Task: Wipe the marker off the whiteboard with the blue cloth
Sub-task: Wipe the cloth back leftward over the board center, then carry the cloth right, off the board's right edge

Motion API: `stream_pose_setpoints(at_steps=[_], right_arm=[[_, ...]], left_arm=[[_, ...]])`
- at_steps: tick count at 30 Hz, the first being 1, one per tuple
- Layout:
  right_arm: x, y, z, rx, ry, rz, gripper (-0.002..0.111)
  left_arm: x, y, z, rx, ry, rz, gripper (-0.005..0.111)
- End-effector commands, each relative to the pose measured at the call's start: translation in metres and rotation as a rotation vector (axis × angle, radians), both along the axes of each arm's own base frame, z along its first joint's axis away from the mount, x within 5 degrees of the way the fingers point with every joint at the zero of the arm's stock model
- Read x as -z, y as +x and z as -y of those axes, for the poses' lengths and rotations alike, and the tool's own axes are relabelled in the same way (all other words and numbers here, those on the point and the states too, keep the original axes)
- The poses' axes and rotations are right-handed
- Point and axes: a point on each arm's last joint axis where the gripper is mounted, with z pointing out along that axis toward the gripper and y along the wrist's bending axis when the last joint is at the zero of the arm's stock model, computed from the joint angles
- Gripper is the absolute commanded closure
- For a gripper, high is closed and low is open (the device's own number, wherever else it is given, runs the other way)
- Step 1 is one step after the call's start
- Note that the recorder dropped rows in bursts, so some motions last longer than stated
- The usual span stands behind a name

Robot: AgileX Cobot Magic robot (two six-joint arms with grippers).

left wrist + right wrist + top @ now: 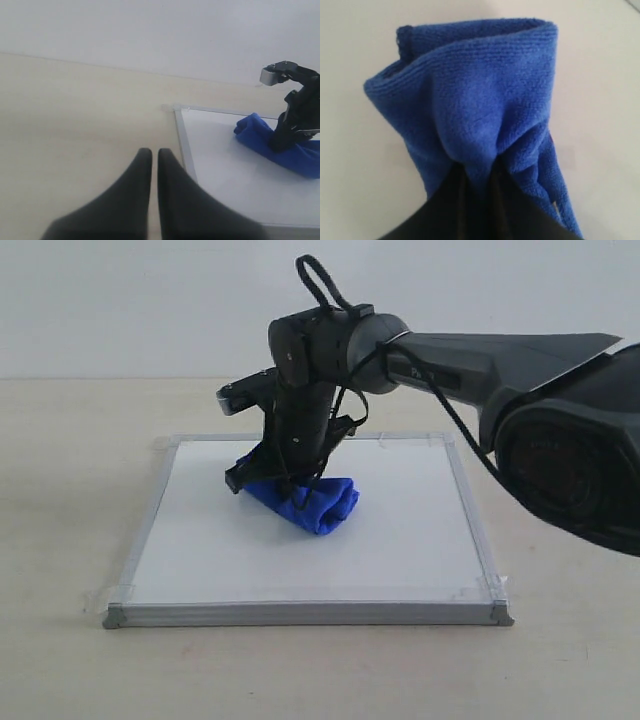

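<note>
Two end effectors, one working: the right end effector (288,480) is clamped on the blue cloth (318,502), which rests on the whiteboard (400,540) just left of frame centre, its long axis running upper left to lower right. No marker shows; probably it lies beneath the cloth. The left end effector (151,159), closed to a sliver and empty, hangs over the worktop (75,125) beside the board.

This looks to me like a robotics lab test bench rather than a home or an office. A bare white wall (120,300) stands behind a plain, pale tabletop (60,490). A black robot arm (470,365) reaches over a whiteboard (400,540) lying flat on it, with clear tape (490,587) at the corners.
</note>
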Motion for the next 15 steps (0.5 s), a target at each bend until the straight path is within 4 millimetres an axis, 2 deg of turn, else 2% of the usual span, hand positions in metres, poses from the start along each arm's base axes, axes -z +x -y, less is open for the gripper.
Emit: stream_pose_setpoints(at_steps=[1,3,8,11,15], right_arm=[[0.001,-0.005,0.043,0.062,-0.106,-0.132,0.108],[-0.01,-0.007,0.053,0.078,-0.101,-0.111,0.108],[-0.041,-0.03,0.086,0.152,-0.069,-0.029,0.108],[-0.057,-0.049,0.106,0.219,-0.033,0.043,0.108],[-0.081,-0.091,0.141,0.42,0.1,0.179,0.108]], left_arm=[[0.001,0.0,0.0,-0.002,0.009,-0.002,0.102],[0.001,0.0,0.0,-0.002,0.009,-0.002,0.102],[0.001,0.0,0.0,-0.002,0.009,-0.002,0.102],[0.001,0.0,0.0,-0.002,0.009,-0.002,0.102],[0.001,0.0,0.0,-0.002,0.009,-0.002,0.102]])
